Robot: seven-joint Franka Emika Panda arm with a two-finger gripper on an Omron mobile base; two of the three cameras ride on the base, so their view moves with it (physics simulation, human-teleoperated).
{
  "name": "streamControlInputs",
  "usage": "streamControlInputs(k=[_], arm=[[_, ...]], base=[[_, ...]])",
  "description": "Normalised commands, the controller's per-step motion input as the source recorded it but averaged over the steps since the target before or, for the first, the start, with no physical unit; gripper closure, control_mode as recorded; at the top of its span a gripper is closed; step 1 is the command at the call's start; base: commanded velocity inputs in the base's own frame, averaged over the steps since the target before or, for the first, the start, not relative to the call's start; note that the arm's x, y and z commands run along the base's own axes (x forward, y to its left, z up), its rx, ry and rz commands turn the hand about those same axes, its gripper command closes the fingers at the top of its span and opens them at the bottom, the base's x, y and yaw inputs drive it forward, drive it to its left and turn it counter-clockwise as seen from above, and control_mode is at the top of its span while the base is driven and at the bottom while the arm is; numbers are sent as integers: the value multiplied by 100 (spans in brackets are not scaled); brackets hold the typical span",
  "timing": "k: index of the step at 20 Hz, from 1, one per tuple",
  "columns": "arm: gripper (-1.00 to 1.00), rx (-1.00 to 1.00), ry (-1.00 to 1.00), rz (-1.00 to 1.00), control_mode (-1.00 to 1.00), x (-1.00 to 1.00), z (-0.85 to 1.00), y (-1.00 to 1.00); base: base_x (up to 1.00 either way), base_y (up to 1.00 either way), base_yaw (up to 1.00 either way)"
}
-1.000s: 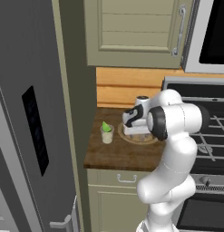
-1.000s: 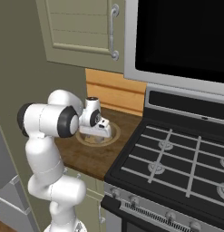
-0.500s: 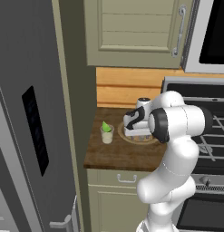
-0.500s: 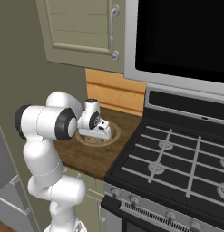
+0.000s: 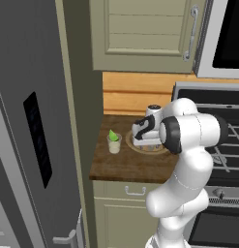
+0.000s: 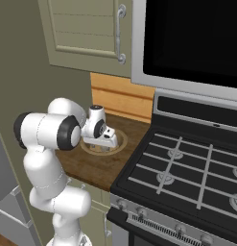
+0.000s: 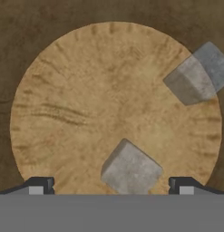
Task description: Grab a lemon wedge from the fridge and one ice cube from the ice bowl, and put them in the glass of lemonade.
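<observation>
Though unclamped, ice cube (image 7: 130, 171) (grey) between claw (image 7: 111, 185) tips

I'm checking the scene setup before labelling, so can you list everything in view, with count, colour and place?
ice bowl: one, tan-brown, on the wooden counter, under the gripper
ice cubes: two, grey, in the bowl, one between the fingertips, one at the rim
glass of lemonade: one, clear, on the counter beside the bowl
lemon wedge: one, yellow-green, on the glass
fridge: one, grey, beside the counter
stove: one, black
cabinet: beige, above the counter
gripper: open, over the bowl
</observation>
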Motion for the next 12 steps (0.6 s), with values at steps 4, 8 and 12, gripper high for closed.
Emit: streamControlInputs(k=[4, 8, 12], arm=[[-100, 0, 0, 0, -100, 19, 0, 0], [-100, 0, 0, 0, -100, 0, -1, 0], [-100, 0, 0, 0, -100, -4, -19, 0]], base=[[0, 0, 0], [0, 0, 0], [0, 0, 0]])
